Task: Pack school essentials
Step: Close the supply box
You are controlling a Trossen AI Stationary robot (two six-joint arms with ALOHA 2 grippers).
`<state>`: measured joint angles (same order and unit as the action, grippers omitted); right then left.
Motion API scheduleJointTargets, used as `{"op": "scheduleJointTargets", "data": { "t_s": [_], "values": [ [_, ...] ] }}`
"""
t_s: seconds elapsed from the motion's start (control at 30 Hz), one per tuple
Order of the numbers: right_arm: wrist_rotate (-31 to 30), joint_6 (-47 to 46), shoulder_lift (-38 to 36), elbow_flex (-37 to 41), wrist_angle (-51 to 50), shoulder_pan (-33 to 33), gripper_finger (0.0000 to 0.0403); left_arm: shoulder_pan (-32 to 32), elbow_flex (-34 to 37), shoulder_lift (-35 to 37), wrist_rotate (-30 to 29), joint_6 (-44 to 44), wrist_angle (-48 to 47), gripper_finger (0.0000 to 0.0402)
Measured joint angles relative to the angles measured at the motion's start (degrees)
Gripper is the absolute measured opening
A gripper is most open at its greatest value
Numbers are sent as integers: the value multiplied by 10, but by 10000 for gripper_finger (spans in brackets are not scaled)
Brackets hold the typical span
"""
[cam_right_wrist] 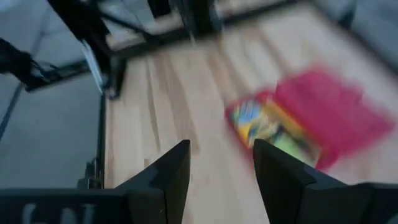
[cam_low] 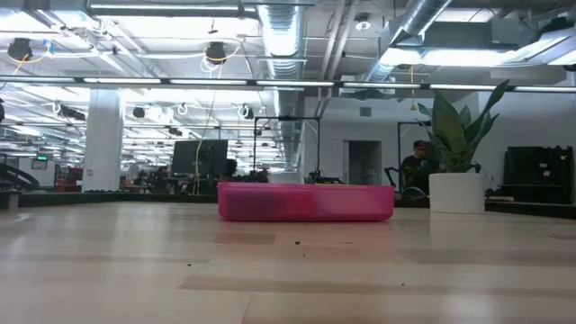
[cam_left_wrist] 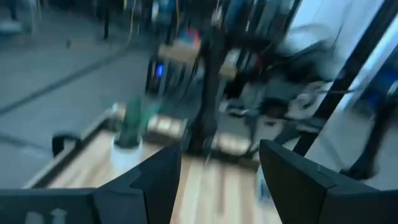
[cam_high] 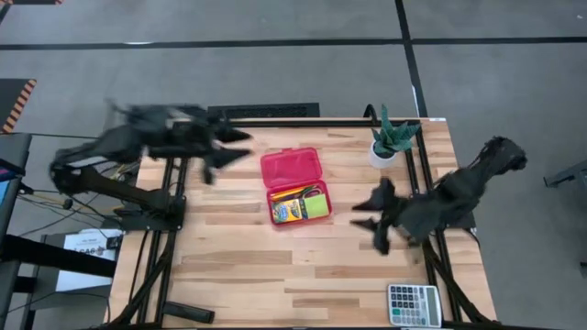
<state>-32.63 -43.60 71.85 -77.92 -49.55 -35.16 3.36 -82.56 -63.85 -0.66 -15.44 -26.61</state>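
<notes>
Lying open at the middle of the desk (cam_high: 238, 266), a pink pencil case (cam_high: 295, 186) already holds the school essentials: a yellow-green crayon box (cam_high: 288, 209), a lime sticky-note pad (cam_high: 317, 207) and scissors (cam_high: 310, 192), packed side by side in its lower tray, the lid folded back toward 12 o'clock. From table height only its low pink wall shows. Both arms hang clear of it, seemingly to leave the case free. At about 10 o'clock from the case, the left gripper (cam_high: 223, 151) hovers with jaws apart and empty. At about 4 o'clock, the right gripper (cam_high: 376, 225) faces the case, jaws likewise apart, holding nothing. Closing the lid looks like the step remaining.
</notes>
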Motion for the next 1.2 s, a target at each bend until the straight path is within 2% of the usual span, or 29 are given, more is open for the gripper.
{"op": "scheduleJointTargets", "data": {
  "t_s": [0.1,0.17,0.3,0.4,0.6,0.77,0.93,1.03,1.13,1.2],
  "values": [
    [3,99,-51,-26,2,33,182,0,-8,69,-1,-22,-6,210],
    [4,133,-86,-33,-3,53,182,0,-8,113,-9,-18,-27,210],
    [16,202,-147,-18,-12,69,182,0,6,197,-59,-1,-143,210],
    [-13,194,-205,16,-9,69,182,0,53,258,-91,-51,-168,210],
    [-23,115,-307,98,65,75,182,1,175,335,-159,-195,-91,210],
    [-20,102,-330,141,112,77,182,0,288,337,-187,-246,10,210],
    [-32,150,-325,141,113,96,182,1,380,296,-265,-299,145,210],
    [-32,169,-313,142,99,102,182,1,411,254,-313,-353,225,210],
    [-33,171,-295,142,68,115,182,1,426,207,-352,-395,244,210],
    [-33,171,-279,142,45,130,182,1,434,171,-366,-467,244,210]
  ]
}}
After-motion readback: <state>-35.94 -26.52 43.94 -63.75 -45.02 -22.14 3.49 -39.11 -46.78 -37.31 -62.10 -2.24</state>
